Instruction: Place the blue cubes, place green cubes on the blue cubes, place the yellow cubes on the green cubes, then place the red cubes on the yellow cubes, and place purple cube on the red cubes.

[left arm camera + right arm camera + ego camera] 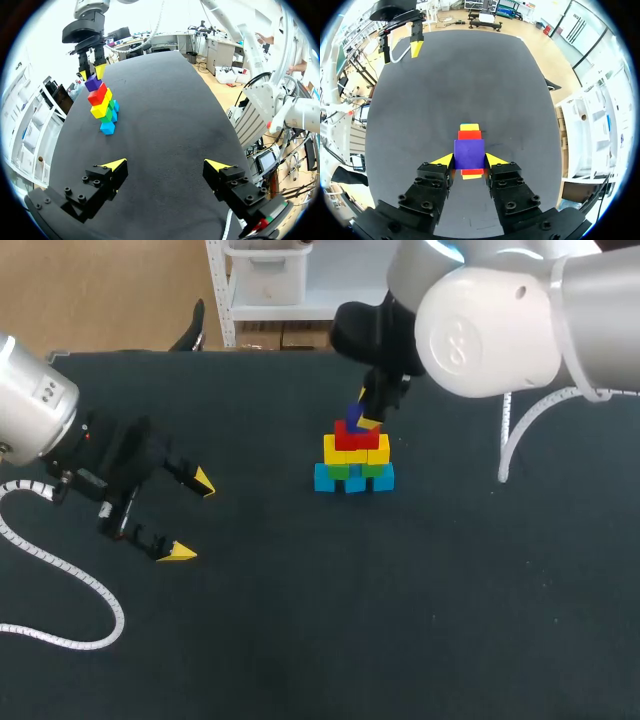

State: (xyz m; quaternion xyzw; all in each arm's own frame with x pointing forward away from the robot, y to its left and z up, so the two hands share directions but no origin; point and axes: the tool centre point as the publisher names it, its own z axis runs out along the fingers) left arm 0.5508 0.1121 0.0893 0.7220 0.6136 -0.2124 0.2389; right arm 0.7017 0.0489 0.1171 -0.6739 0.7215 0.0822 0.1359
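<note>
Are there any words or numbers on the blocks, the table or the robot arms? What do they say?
No text can be read anywhere.
The purple cube, red cubes, yellow cubes, green cubes and blue cubes: plain faces, no letters or numbers.
The table: plain dark top, no print.
The right arm: a raised mark on its white round cap, only a shape, not readable as letters.

Stacked mid-table (420, 620): blue cubes (354, 479), green cubes (357, 469), yellow cubes (356, 450), red cubes (356, 437). Topmost, purple cube (354, 418) between right gripper (366, 408) tips. Well apart, left gripper (190, 517) spread wide.
</note>
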